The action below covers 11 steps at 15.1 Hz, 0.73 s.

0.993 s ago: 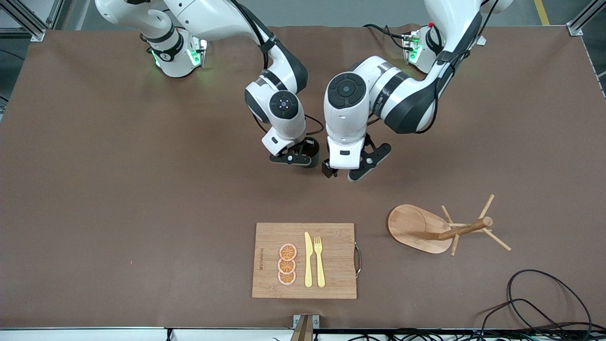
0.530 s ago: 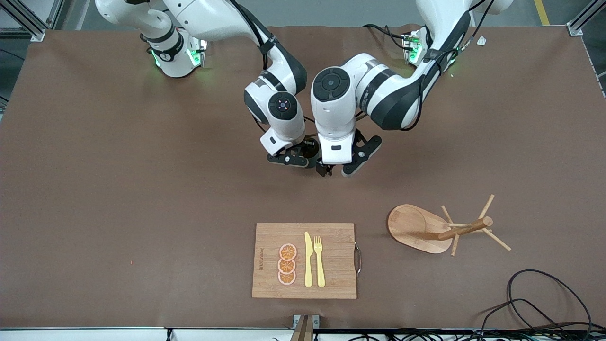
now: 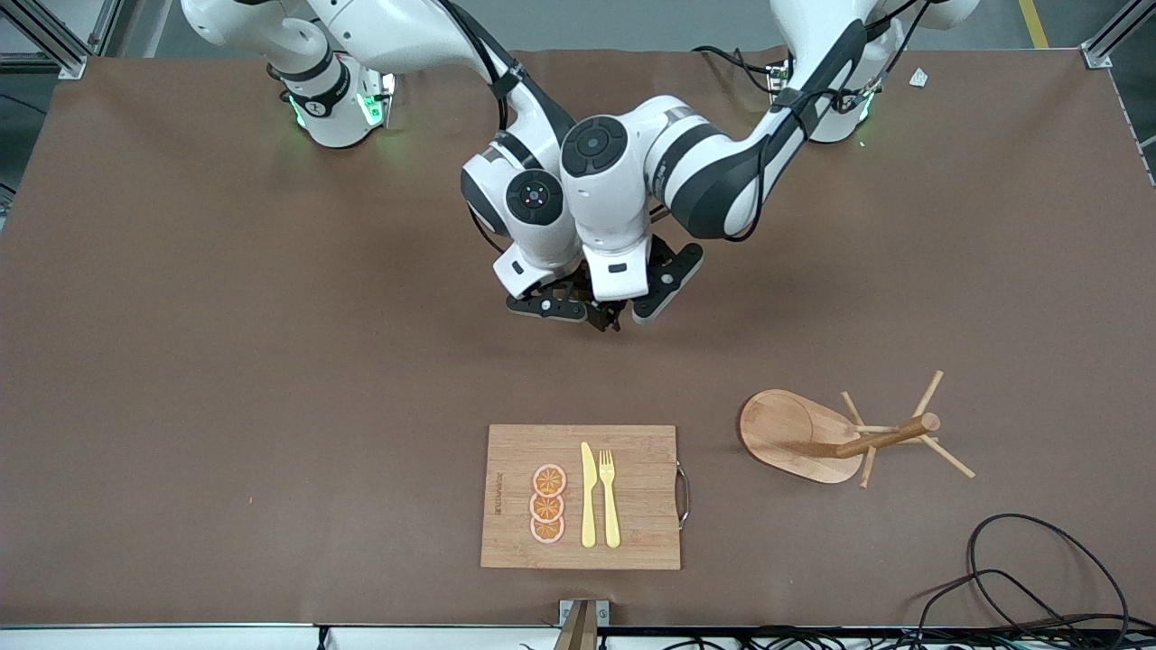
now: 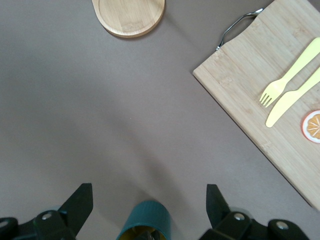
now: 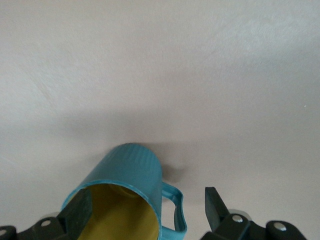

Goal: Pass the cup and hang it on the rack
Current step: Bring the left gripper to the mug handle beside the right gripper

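Note:
The teal cup (image 5: 130, 165) with a yellow inside stands on the table mid-way between the arms. My right gripper (image 5: 145, 212) is open over it, with one finger (image 5: 77, 212) at the cup's rim and the other clear of the handle (image 5: 175, 210). My left gripper (image 4: 147, 210) is open, high above the cup (image 4: 147, 217). In the front view both grippers meet, the right (image 3: 553, 305) and the left (image 3: 616, 316), and the cup is hidden under them. The wooden rack (image 3: 880, 440) stands nearer the camera, toward the left arm's end.
A wooden cutting board (image 3: 582, 496) with orange slices, a yellow knife and a fork lies near the table's front edge. It also shows in the left wrist view (image 4: 260, 90), as does the rack's base (image 4: 131, 17). Black cables (image 3: 1020, 578) lie beside the rack.
The left arm has moved toward the right arm's end, bringing its open gripper above the cup. The right gripper has shifted only slightly.

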### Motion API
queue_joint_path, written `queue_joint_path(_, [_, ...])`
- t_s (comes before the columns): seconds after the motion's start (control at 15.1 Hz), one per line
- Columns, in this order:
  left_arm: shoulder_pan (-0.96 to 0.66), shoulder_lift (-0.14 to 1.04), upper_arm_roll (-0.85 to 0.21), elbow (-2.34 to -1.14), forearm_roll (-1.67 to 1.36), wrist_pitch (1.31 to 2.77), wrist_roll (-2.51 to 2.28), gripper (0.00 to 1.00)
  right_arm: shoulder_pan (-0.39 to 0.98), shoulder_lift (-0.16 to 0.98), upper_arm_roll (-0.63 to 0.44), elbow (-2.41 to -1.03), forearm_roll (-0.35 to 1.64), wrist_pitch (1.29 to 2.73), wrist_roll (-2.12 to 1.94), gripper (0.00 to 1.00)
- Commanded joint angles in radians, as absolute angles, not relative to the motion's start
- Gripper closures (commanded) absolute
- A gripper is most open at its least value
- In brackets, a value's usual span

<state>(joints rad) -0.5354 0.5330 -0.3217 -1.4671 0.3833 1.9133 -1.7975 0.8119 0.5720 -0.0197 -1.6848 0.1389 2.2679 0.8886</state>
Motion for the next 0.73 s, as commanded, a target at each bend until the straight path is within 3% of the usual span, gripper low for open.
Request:
queue_joint_path(0.0, [-0.549, 0.548, -0.314, -1.436, 0.411, 1.908, -1.821, 0.00, 0.782, 0.528, -0.011, -1.704, 0.144, 2.252, 0.876, 0.00])
queue_joint_path(0.66, [-0.549, 0.551, -0.314, -1.410, 0.405, 1.910, -1.871, 0.00, 0.634, 0.384, -0.011, -1.710, 0.146, 1.982, 0.622, 0.00])
